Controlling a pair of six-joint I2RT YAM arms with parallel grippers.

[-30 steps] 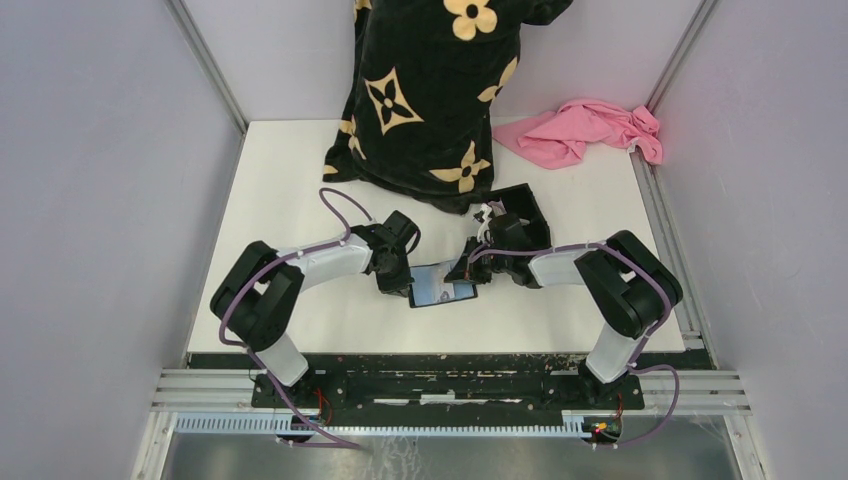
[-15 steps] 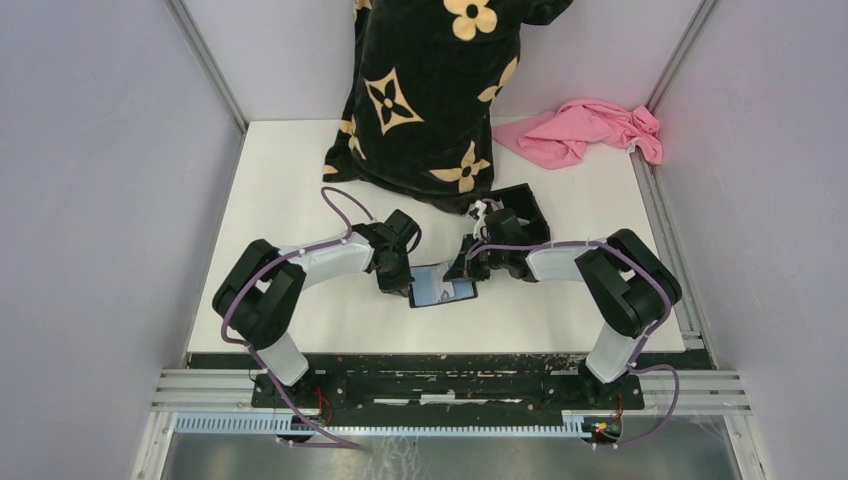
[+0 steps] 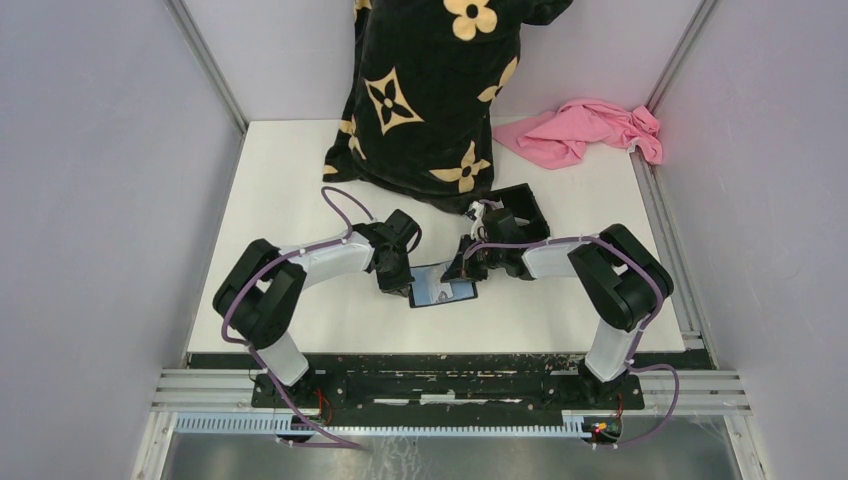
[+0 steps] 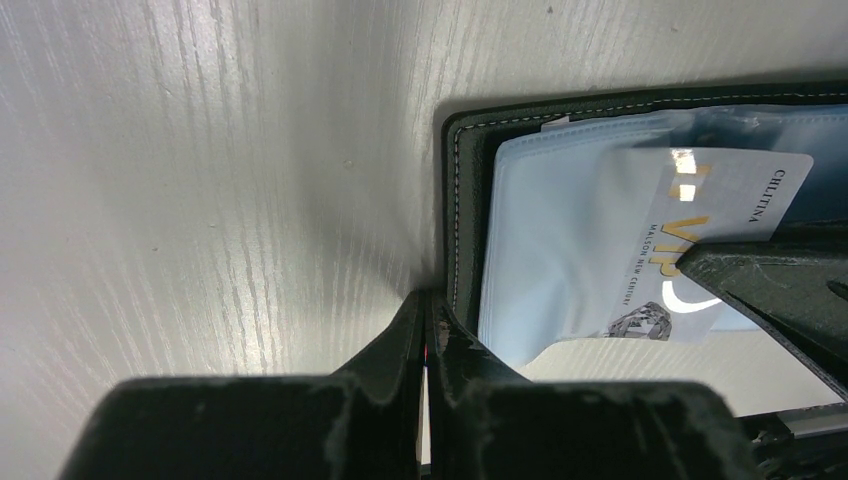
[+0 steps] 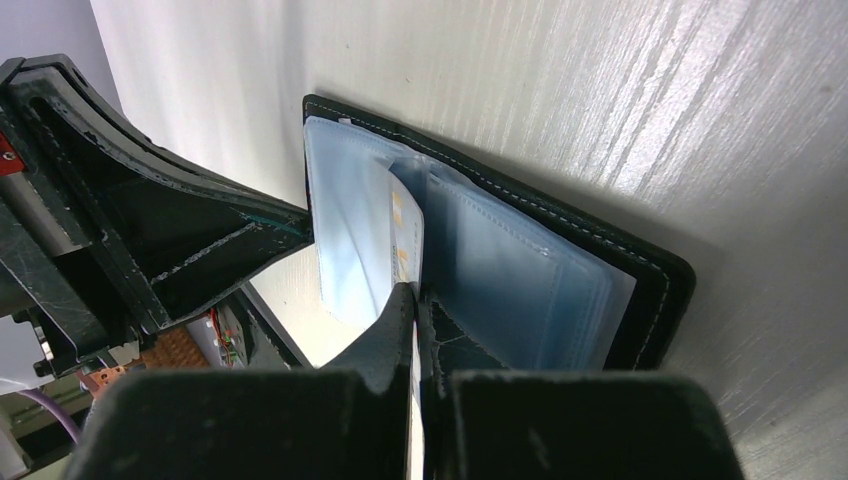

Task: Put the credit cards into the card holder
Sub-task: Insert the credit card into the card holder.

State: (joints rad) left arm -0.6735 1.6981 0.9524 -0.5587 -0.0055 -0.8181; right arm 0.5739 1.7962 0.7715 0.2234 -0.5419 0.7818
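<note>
Card holder: black, lying open and flat on the surface toward the middle of its near edge, with its bluish clear pockets facing up. Left gripper: jaws together on the holder's outer left edge, pressing against the stitched cover. This is judged to pin the case down and keep it spread, so that it cannot slide while a card is pushed in. Right gripper: jaws clamped on the whitish card, which lies across the holder with its leading end apparently tucked partway under a pocket flap. The step in hand is judged to be insertion, partly done. Blue card: not made out in any view. Black tray: just beyond the right gripper, on the side toward the far edge. Pink cloth: far right corner. Black flowered fabric: draped at the middle of the far edge.
</note>
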